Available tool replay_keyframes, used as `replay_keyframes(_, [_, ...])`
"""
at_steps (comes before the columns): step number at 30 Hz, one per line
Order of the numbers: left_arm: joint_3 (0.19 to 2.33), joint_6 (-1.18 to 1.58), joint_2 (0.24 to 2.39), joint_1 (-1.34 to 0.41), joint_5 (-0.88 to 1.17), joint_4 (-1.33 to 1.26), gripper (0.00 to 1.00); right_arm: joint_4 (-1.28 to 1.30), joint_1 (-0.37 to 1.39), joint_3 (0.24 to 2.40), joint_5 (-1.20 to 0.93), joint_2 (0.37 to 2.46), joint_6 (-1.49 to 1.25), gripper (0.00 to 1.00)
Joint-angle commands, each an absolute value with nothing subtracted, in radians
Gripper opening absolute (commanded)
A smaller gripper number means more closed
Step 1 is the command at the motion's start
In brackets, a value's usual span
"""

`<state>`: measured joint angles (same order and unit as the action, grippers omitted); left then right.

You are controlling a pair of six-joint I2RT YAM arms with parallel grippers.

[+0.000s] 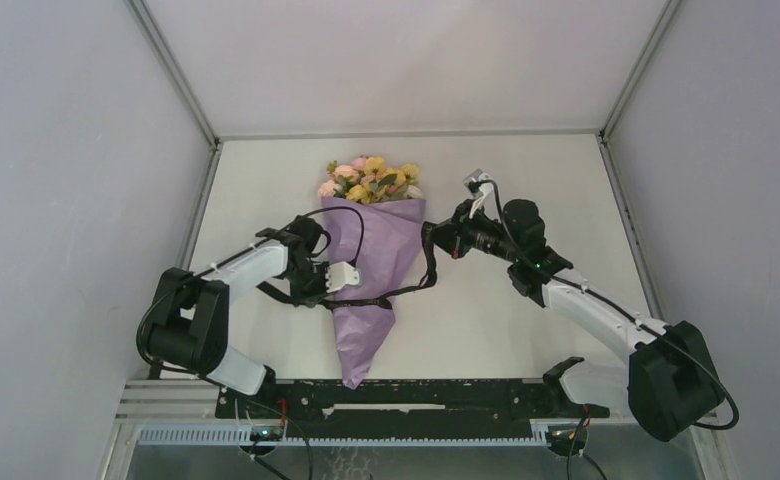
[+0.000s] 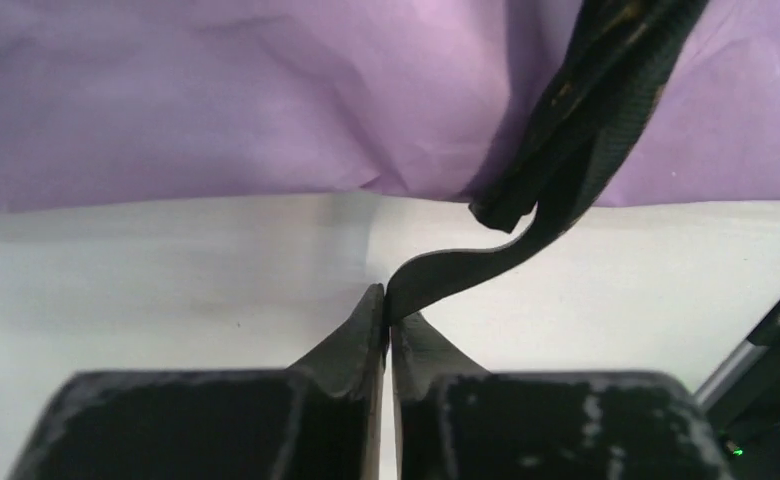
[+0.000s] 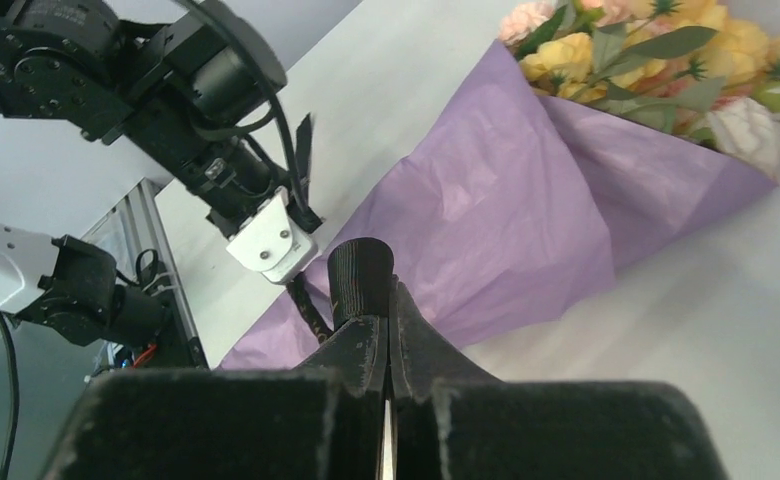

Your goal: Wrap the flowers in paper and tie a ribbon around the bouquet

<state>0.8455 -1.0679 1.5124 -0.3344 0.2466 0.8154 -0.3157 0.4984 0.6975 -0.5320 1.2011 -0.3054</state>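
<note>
The bouquet [image 1: 371, 250] lies flat in the middle of the top view on the white tabletop [image 1: 506, 330]. Its flowers [image 1: 371, 180] sit toward the upper centre, and the tapered tip of the paper [image 1: 364, 335] points to the lower centre. The ribbon [image 1: 396, 296] crosses the cone's waist and climbs along its right edge. The left end effector [image 2: 388, 300], at the cone's left side, has its jaws almost together, pinching one end of the ribbon. The right end effector [image 3: 389, 305], at the cone's right edge, is fully closed, and the black curl at its tips looks like the ribbon's other part, clamped there. The step in hand appears to be the tying, with the band gripped on both sides and due to be drawn snug round the paper. To do it well, the two pulls should be even and opposite, low over the tabletop, so the cone neither rolls nor slides. Tension should be gentle, because the lilac paper is thin, matte and crinkled and would likely crease or tear. The ribbon is narrow, woven and floppy, and it twists on itself in the left wrist view. The blooms are small and soft, in pink, yellow and white among green leaves.
</note>
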Motion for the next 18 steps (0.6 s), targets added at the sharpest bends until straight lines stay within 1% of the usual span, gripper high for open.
replay_keyframes(1, [0.844, -1.041, 1.500, -0.323, 0.267, 0.840, 0.01, -0.343, 0.422, 0.661, -0.525, 1.137, -0.374, 0.00])
replay_keyframes(4, [0.857, -1.039, 1.434, -0.245, 0.303, 0.845, 0.00, -0.342, 0.306, 0.587, -0.521, 1.094, -0.437, 0.00])
replay_keyframes(6, [0.862, -1.041, 1.405, -0.190, 0.307, 0.837, 0.00, -0.366, 0.189, 0.509, -0.522, 1.063, -0.494, 0.00])
replay_keyframes(9, [0.867, -1.020, 1.403, -0.106, 0.292, 0.804, 0.00, -0.446, -0.053, 0.367, -0.541, 1.019, -0.596, 0.00])
replay_keyframes(11, [0.885, -0.993, 1.433, -0.047, 0.295, 0.801, 0.00, -0.538, -0.212, 0.244, -0.565, 0.984, -0.695, 0.00])
replay_keyframes(13, [0.902, -0.969, 1.476, 0.021, 0.287, 0.795, 0.00, -0.581, -0.364, 0.167, -0.589, 0.950, -0.745, 0.00])
replay_keyframes(15, [0.911, -0.947, 1.526, 0.095, 0.272, 0.770, 0.00, -0.539, -0.525, 0.123, -0.618, 0.904, -0.744, 0.00])
replay_keyframes(17, [0.911, -0.945, 1.569, 0.143, 0.251, 0.742, 0.00, -0.456, -0.636, 0.105, -0.650, 0.843, -0.721, 0.00])
replay_keyframes(18, [0.911, -0.946, 1.590, 0.167, 0.239, 0.724, 0.00, -0.404, -0.719, 0.104, -0.664, 0.808, -0.703, 0.00])
